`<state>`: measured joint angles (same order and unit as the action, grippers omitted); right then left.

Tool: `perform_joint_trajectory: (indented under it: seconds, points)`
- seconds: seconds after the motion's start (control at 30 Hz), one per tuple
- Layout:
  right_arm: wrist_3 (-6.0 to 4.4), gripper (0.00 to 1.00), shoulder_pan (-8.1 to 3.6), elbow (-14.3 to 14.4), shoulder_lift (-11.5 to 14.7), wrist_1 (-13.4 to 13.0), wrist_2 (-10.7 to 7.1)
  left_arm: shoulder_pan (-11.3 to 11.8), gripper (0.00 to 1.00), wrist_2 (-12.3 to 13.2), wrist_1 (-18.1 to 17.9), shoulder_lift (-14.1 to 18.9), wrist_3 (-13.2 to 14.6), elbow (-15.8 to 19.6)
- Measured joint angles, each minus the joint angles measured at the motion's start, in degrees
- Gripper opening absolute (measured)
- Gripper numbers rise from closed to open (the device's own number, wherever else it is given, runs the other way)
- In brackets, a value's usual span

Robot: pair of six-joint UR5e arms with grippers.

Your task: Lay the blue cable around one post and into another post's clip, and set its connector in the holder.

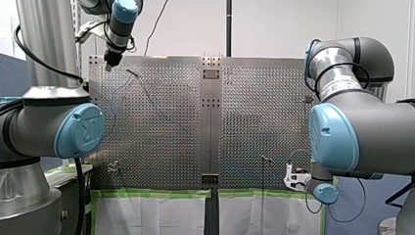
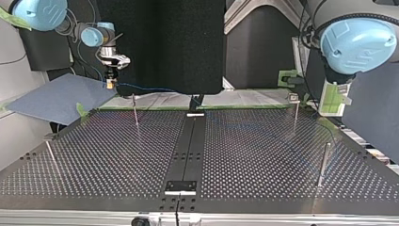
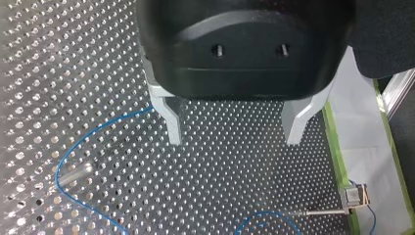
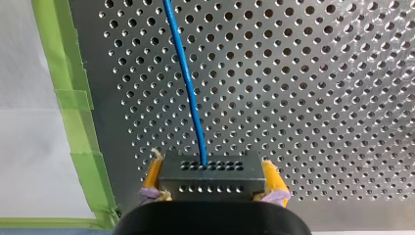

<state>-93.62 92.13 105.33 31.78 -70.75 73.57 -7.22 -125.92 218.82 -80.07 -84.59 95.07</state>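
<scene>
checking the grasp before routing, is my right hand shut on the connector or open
The right hand is shut on the connector: the right wrist view shows yellow pads pressed against both its sides.

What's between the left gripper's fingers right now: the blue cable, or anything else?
Only bare perforated table, per the left wrist view. The left gripper is open; the blue cable passes outside the gap, to one side.

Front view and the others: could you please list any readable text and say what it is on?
"UR": logo on my right arm's blue joint cap, turned sideways.
White label on my left arm: too small to read.
No other text shows.
</scene>
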Motion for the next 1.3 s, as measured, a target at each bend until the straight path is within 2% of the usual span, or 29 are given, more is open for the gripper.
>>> perform_joint_trajectory:
  seconds: [0.23, 0.97, 1.07, 1.3]
  points:
    - [0.0, 0.0, 0.0, 0.0, 0.0, 0.0, 0.0, 0.0, 1.0, -0.9, -0.1, 0.2, 0.0, 0.0]
    - [0.0, 0.0, 0.02, 0.0, 0.0, 0.0, 0.0, 0.0, 1.0, -0.4, -0.2, 0.2, -0.3, 0.0]
    - [0.0, 0.0, 0.01, 0.0, 0.0, 0.0, 0.0, 0.0, 1.0, 0.2, -0.9, 0.2, -0.3, 0.4]
    - [0.0, 0.0, 0.02, 0.0, 0.0, 0.0, 0.0, -0.1, 1.0, 3.4, -4.2, 0.1, -0.3, 3.5]
